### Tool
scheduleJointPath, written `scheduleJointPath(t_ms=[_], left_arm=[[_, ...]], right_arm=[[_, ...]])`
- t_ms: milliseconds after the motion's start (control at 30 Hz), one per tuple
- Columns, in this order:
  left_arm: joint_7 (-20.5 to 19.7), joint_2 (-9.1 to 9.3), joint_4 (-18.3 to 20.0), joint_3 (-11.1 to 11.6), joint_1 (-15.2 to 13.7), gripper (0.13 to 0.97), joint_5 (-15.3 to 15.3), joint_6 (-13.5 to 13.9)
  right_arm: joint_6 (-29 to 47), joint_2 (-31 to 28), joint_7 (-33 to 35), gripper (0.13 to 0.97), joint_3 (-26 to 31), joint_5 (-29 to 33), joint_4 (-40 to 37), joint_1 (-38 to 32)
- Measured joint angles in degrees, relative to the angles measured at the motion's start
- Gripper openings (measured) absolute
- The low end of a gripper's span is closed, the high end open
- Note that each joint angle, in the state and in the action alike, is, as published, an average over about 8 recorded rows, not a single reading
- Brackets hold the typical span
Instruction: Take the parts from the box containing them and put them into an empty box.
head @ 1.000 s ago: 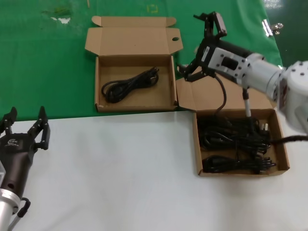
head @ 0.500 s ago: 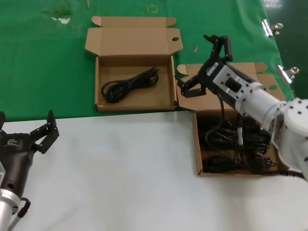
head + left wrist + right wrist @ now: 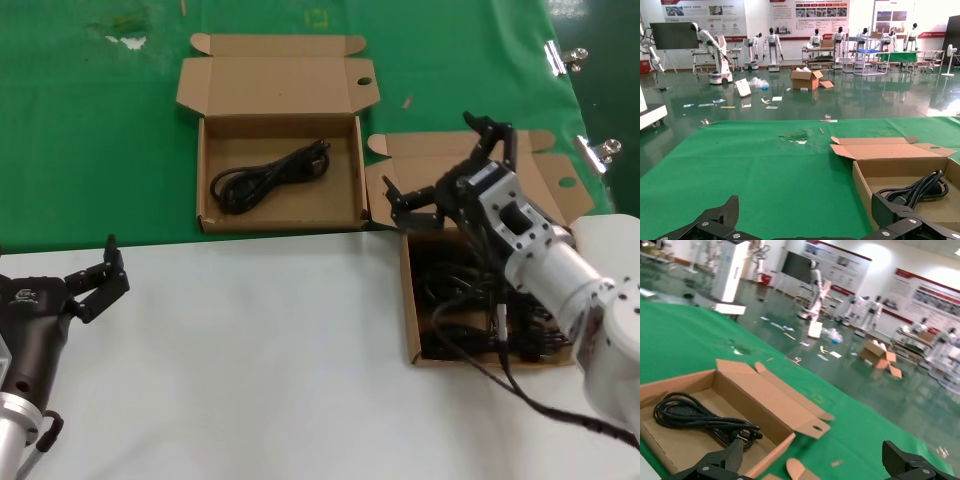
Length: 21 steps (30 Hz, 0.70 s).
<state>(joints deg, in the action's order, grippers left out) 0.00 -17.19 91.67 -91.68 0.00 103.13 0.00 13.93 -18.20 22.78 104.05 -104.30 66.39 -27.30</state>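
The nearer cardboard box (image 3: 410, 300) on the right holds several black power cords (image 3: 455, 340), partly hidden by my right arm. My right gripper (image 3: 447, 170) hovers open and empty over that box's back edge and lid. Its wrist view (image 3: 812, 455) looks across to the farther box (image 3: 203, 170) (image 3: 760, 437), whose lid lies open. That box holds one coiled cord (image 3: 270, 175) (image 3: 695, 415). At the near left, over the white table's edge, my left gripper (image 3: 55, 262) (image 3: 807, 210) is open and holds nothing. Its wrist view shows the farther box (image 3: 862, 185) and its cord (image 3: 920, 185).
The farther box lies on a green cloth (image 3: 100, 130), which meets the white table (image 3: 250, 350) just in front of it. Metal clips (image 3: 565, 55) sit at the cloth's far right edge. Small scraps (image 3: 125, 35) lie at the far left.
My right gripper has swung from high over the green cloth down and nearer, to the right box's back edge. My left gripper's fingers have spread wider.
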Motion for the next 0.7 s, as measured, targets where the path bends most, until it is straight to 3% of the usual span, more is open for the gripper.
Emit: scheduleJointPath(t_ms=[167,700], left_arm=[[0.0,0.0,0.0,0.0,0.0,0.946,0.0,0.0],[0.0,0.0,0.0,0.0,0.0,0.966,0.0,0.0]], right_arm=[[-2.3,0.2,-3.8,0.966,-2.1,0.2,4.2,4.5],[-9.8,0.7,-16.0,0.966,-8.7,0.8,17.8,19.2]])
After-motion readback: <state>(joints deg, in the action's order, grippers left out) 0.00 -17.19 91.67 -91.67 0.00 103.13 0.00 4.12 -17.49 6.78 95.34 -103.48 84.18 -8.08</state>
